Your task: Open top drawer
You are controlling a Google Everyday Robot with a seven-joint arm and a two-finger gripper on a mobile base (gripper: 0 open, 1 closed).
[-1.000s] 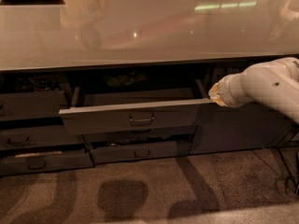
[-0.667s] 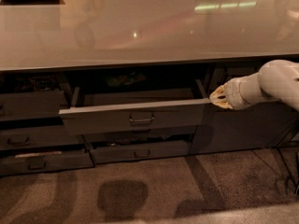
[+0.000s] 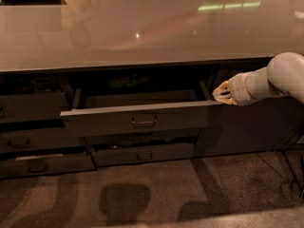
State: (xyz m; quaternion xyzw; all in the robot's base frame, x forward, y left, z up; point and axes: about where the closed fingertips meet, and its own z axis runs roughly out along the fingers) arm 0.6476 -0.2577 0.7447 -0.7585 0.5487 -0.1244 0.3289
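Note:
The top drawer (image 3: 137,119) is a wide dark grey front with a small loop handle (image 3: 144,121) at its middle. It stands pulled out from under the countertop, and its inner tray shows behind the front. My gripper (image 3: 221,93) is at the end of the white arm that comes in from the right. It sits at the drawer's right end, level with the top edge of the front, well to the right of the handle.
A glossy beige countertop (image 3: 142,27) runs above the drawers. Narrower grey drawer fronts sit below (image 3: 142,155) and at the left (image 3: 28,139); a lower left one (image 3: 45,164) stands slightly out. A grey cabinet panel (image 3: 247,127) is at right. Carpet (image 3: 156,198) lies in front.
The arm has drawn back a little to the right and its elbow has risen. The drawer stays pulled out as before.

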